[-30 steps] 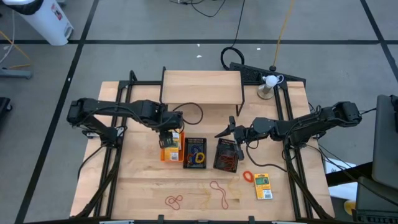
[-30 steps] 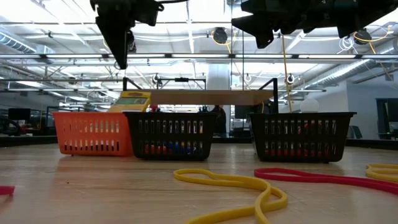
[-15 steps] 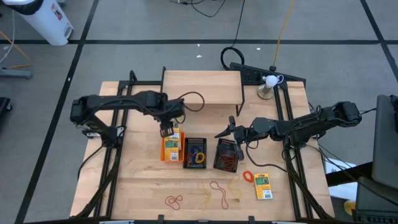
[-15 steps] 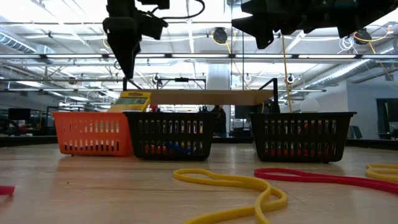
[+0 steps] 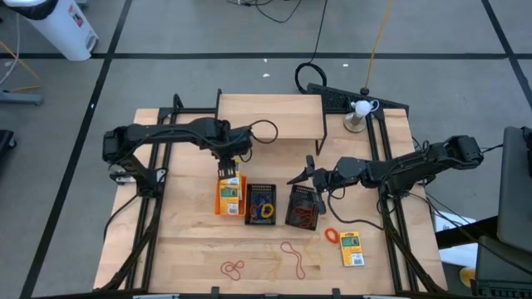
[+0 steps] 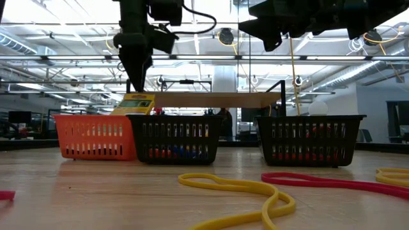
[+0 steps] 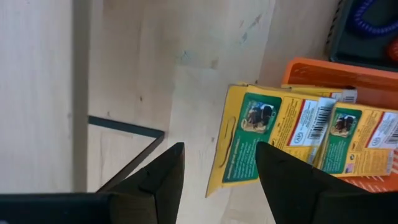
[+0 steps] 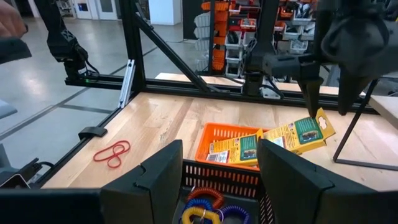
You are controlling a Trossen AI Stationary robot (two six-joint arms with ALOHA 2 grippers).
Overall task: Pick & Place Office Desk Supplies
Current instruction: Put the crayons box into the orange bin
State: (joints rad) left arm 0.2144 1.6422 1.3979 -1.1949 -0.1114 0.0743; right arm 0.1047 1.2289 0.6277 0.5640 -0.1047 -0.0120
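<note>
The wooden desk (image 5: pixel 187 249) stands on a grey floor, with a light wooden shelf (image 5: pixel 270 116) at its far edge. In the middle of the desk three mesh bins stand in a row: the orange bin (image 5: pixel 228 198), the middle black bin (image 5: pixel 261 204) with coloured loops inside, and the other black bin (image 5: pixel 302 207). Yellow-and-green packs (image 7: pixel 298 134) lie in the orange bin and stick out over its far rim. The left end effector (image 5: pixel 226 169) hangs above these packs, fingers apart and holding nothing. The right end effector (image 5: pixel 305 175) hangs over the far side of the other black bin, also open and empty. Near the front edge lie a red loop (image 5: pixel 233 267), a tan loop (image 5: pixel 293 257), an orange loop (image 5: pixel 332 235) and one more pack (image 5: pixel 352 248).
</note>
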